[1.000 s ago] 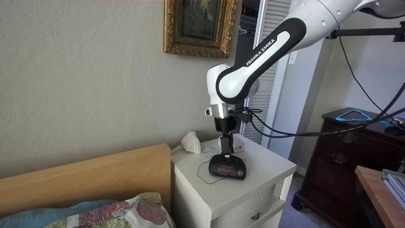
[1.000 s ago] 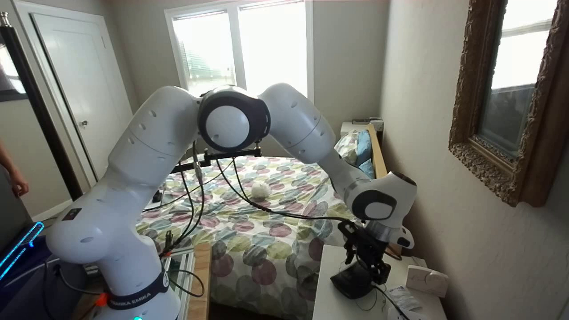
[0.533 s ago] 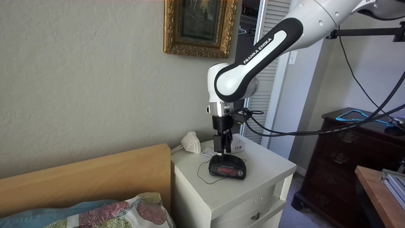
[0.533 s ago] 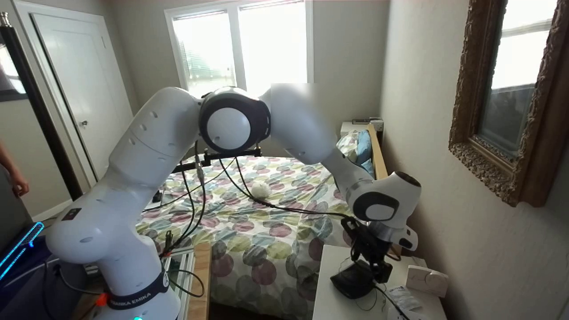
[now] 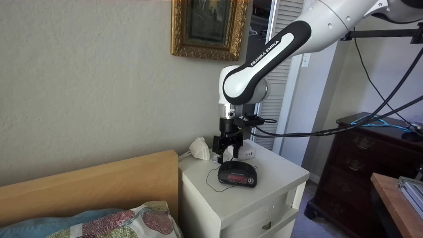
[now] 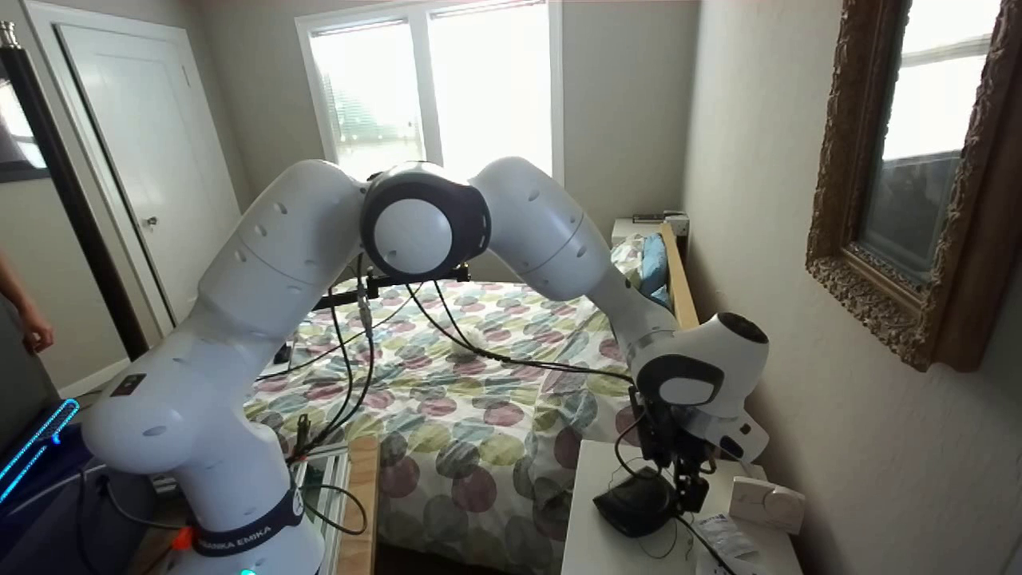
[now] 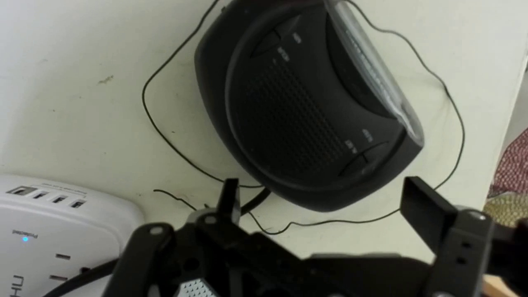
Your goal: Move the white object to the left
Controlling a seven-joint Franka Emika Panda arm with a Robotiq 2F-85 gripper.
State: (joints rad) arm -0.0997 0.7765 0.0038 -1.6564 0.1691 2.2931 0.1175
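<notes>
A white rounded object [image 5: 199, 148] sits at the back left of the white nightstand by the wall; it also shows in an exterior view [image 6: 766, 505]. A white power strip box with USB ports [image 5: 248, 151] stands at the back too; it fills the lower left of the wrist view [image 7: 62, 231]. Which one the task means, I cannot tell. My gripper [image 5: 228, 158] points down just behind the black alarm clock [image 5: 237, 174]. In the wrist view the gripper [image 7: 324, 194] is open, its fingers apart with nothing between them but a thin wire over the nightstand top.
The clock body [image 7: 305, 103] lies just ahead of the fingers. A thin black wire [image 7: 462, 128] loops round it. A small white packet [image 6: 725, 533] lies near the power strip. The wooden headboard [image 5: 99, 178] and wall border the nightstand [image 5: 281, 178].
My gripper has turned about its vertical axis, so its two fingers now show apart. It has shifted slightly toward the wall, behind the clock. The clock and white things have not moved.
</notes>
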